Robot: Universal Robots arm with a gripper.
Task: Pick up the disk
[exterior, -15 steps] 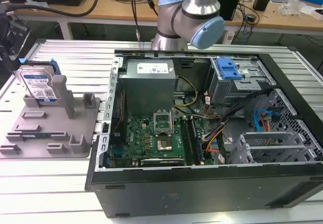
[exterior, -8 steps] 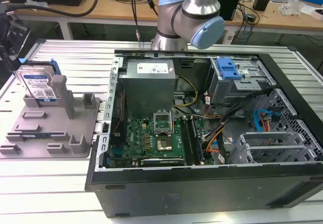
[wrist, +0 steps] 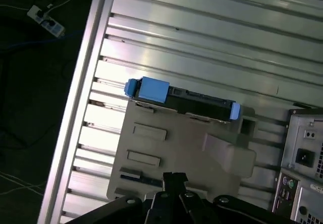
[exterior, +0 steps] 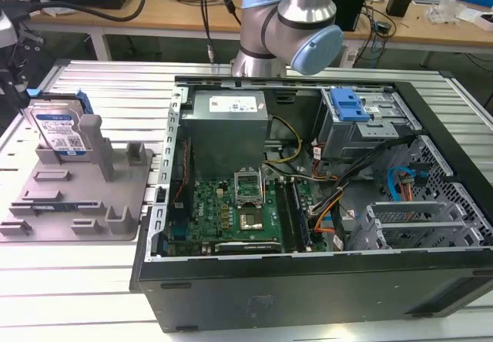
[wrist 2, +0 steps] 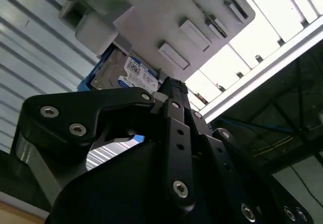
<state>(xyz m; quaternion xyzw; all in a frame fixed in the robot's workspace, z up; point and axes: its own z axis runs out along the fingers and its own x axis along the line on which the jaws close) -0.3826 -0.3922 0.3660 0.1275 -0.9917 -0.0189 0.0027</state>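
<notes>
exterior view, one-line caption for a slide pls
Disk standing upright in the grey fixture tray beside the open computer case.

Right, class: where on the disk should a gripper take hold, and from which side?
Probably its free upper edge, from above, closing across the two broad faces. The disk stands upright in the grey tray, whose posts hem in its lower part.

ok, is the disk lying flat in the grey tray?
No, in the exterior view the disk stands upright on its edge in a slot at the back of the grey tray.
</notes>
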